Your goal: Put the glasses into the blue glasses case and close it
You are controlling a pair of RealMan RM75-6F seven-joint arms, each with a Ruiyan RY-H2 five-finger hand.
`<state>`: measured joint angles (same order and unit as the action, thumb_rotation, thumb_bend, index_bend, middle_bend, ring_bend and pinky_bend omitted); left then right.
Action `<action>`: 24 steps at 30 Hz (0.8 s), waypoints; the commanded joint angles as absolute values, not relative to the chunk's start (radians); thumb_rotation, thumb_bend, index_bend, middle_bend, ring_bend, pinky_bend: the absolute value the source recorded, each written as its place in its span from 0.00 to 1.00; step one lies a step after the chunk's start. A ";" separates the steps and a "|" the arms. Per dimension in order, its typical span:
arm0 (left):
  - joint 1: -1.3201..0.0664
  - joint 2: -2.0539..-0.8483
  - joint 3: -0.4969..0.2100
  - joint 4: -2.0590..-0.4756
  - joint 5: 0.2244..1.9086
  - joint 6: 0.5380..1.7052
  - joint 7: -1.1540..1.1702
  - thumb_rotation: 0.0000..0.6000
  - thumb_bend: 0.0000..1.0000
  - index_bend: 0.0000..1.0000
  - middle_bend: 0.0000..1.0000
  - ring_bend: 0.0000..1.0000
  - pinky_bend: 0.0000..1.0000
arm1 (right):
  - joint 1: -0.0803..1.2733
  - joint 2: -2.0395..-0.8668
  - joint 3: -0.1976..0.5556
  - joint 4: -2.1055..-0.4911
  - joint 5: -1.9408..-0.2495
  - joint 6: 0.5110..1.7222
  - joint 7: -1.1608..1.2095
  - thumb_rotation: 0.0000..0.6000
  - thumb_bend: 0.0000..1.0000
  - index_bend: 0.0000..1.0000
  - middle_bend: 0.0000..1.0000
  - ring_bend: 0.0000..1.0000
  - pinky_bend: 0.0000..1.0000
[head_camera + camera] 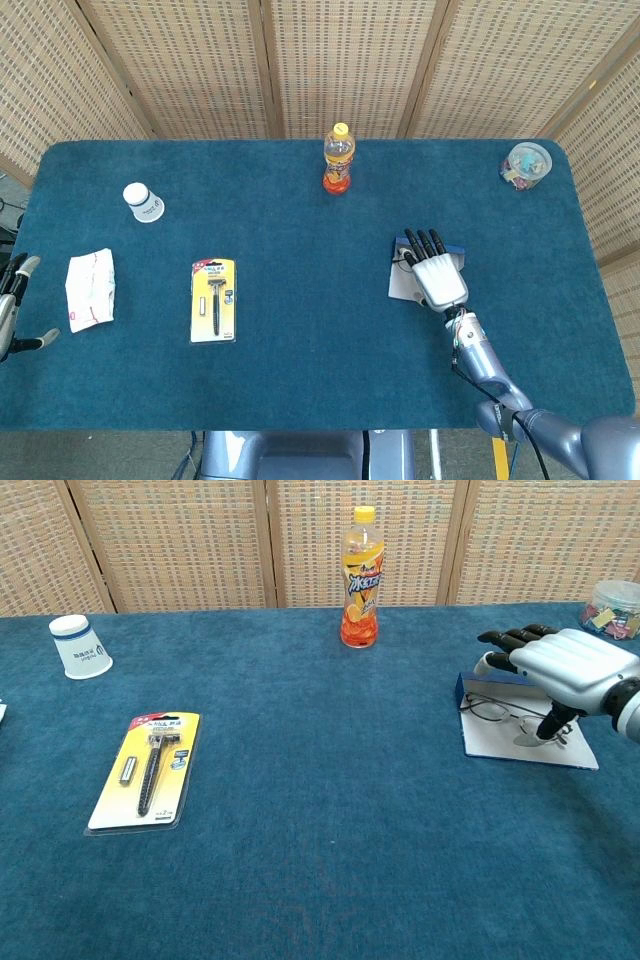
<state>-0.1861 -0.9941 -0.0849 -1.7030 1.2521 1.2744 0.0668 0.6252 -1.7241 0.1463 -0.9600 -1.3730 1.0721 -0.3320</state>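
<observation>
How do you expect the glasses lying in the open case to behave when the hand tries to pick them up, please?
The glasses look thin-wired, so probably light and easily bent. They lie flat on the smooth pale lining of the blue glasses case, so they may slide rather than lift. The right hand hovers over them with fingers spread; a gentle pinch seems wise.

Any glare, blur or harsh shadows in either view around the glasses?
Head view: even light, sharp, no glare; the right hand covers most of the glasses. Chest view: also sharp; glasses thin but readable on the open case, with only a soft shadow under the right hand.
</observation>
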 commanded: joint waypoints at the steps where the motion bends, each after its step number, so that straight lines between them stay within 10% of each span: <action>1: -0.188 -0.995 -0.086 -1.703 1.249 1.271 0.069 1.00 0.00 0.00 0.00 0.00 0.00 | 0.635 -1.747 0.153 -0.913 -1.367 1.068 -0.337 1.00 0.16 0.21 0.00 0.00 0.05; 24: -0.198 -0.999 -0.088 -1.701 1.228 1.255 0.083 1.00 0.00 0.00 0.00 0.00 0.00 | 0.672 -1.860 0.179 -0.644 -1.356 1.054 -0.320 1.00 0.16 0.00 0.00 0.00 0.05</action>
<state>-0.1979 -0.9987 -0.0880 -1.7013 1.2283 1.2547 0.0828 0.6679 -1.8543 0.1738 -0.6502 -1.3610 1.0590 -0.3210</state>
